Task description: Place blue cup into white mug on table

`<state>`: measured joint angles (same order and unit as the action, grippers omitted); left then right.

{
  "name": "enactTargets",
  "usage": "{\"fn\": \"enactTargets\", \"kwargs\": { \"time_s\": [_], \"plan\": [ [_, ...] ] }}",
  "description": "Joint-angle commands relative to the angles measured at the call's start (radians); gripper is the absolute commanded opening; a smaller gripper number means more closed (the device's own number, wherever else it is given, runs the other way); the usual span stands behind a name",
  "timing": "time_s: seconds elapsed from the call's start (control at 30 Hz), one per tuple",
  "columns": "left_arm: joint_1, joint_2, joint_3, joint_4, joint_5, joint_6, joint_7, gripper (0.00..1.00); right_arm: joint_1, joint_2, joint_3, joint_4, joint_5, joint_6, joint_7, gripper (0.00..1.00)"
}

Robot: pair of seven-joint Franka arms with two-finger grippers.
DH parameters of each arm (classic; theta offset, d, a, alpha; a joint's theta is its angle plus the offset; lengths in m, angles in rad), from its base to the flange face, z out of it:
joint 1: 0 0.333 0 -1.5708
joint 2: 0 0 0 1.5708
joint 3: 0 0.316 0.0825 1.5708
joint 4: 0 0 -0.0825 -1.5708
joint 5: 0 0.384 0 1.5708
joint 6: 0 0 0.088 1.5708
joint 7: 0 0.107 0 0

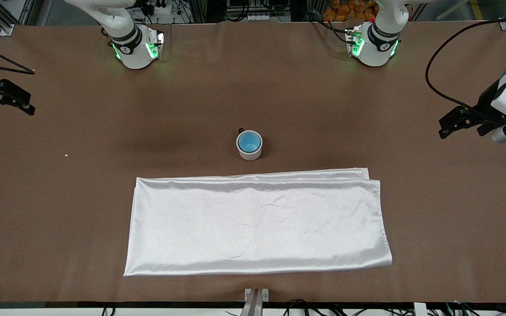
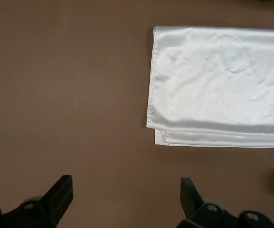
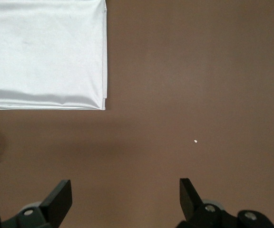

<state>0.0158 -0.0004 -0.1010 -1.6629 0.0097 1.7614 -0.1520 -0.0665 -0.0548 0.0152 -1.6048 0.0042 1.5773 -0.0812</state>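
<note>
Both grippers spread wide and empty, blue cup nested in the mug.

Left gripper (image 1: 448,125) and right gripper (image 1: 23,102) hang over the brown matte surface (image 1: 81,197) at its ends; mid-surface, the small bright-blue cup (image 1: 249,141) sits upright, mouth up, inside the white cylindrical mug (image 1: 250,151), black handle toward the arms' bases, near the shiny white cloth (image 1: 257,224).

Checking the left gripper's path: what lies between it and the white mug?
Only bare table, seen in the front view, lies between the open left gripper and the white mug.
</note>
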Motion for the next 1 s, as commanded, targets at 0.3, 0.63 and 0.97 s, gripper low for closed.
{"fn": "enactTargets", "kwargs": {
  "time_s": [0.3, 0.63, 0.97],
  "plan": [
    [-0.010, -0.046, 0.041, -0.035, -0.016, -0.031, 0.157, 1.00, -0.015, -0.011, 0.011, 0.013, 0.002, -0.023, 0.026, 1.00],
    [-0.019, -0.050, 0.035, -0.035, -0.014, -0.052, 0.172, 1.00, -0.015, -0.010, 0.011, 0.013, 0.000, -0.022, 0.026, 1.00],
    [-0.023, -0.099, 0.032, -0.063, -0.014, -0.057, 0.170, 1.00, -0.016, -0.010, 0.009, 0.014, 0.000, -0.022, 0.026, 1.00]
  ]
}}
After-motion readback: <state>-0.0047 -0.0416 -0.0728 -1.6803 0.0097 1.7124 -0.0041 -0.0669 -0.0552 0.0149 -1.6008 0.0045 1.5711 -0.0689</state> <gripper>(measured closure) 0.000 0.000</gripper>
